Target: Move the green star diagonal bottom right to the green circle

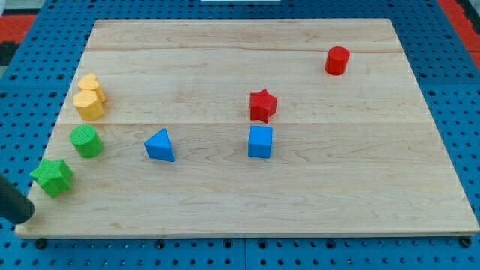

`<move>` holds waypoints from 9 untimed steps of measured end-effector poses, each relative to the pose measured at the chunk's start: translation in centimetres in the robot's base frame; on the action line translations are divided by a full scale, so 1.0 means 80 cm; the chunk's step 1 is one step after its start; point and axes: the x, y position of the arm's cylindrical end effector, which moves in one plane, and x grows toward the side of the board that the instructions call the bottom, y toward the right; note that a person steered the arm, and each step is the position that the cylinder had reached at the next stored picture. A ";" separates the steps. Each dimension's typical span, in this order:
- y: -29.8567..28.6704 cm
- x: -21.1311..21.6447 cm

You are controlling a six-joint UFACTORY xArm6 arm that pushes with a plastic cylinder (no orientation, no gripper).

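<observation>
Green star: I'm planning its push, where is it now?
The green star sits near the board's bottom-left corner, just below-left of the green circle, with my tip at its lower left.

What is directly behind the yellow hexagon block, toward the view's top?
Behind the yellow hexagon, touching it, stands a second yellow block, probably heart-shaped. Its lower front part is covered by the hexagon, so its full outline cannot be seen. Nothing else shows behind it, only wooden board.

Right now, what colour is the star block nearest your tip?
Green: the star sits just up-right of my tip, clear in the camera view.
</observation>
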 end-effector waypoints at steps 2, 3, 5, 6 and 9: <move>-0.029 0.003; -0.025 -0.045; 0.028 -0.057; 0.125 -0.056; 0.380 -0.056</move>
